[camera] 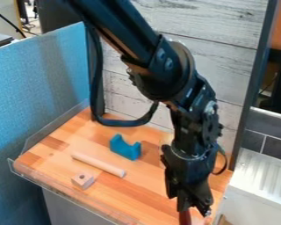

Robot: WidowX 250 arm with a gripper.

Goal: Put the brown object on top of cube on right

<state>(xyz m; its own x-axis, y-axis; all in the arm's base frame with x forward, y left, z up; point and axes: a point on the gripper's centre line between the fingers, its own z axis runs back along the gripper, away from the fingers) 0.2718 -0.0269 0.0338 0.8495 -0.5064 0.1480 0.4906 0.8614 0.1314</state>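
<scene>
The gripper (pixel 193 205) hangs low over the right front part of the wooden board, pointing down. Directly below it, at the bottom edge of the view, a reddish-brown object (pixel 185 217) is partly visible; whether it is held cannot be told. A small light wooden cube (pixel 83 180) with a hole in it sits at the board's left front. No other cube can be made out clearly; the arm hides part of the board's right side.
A pale wooden rod (pixel 99 165) lies behind the small cube. Further back stands a blue arch-shaped block (pixel 125 147). A clear low rim (pixel 66 190) borders the board's front and left, with a blue partition (pixel 40 101) beyond and a plank wall behind.
</scene>
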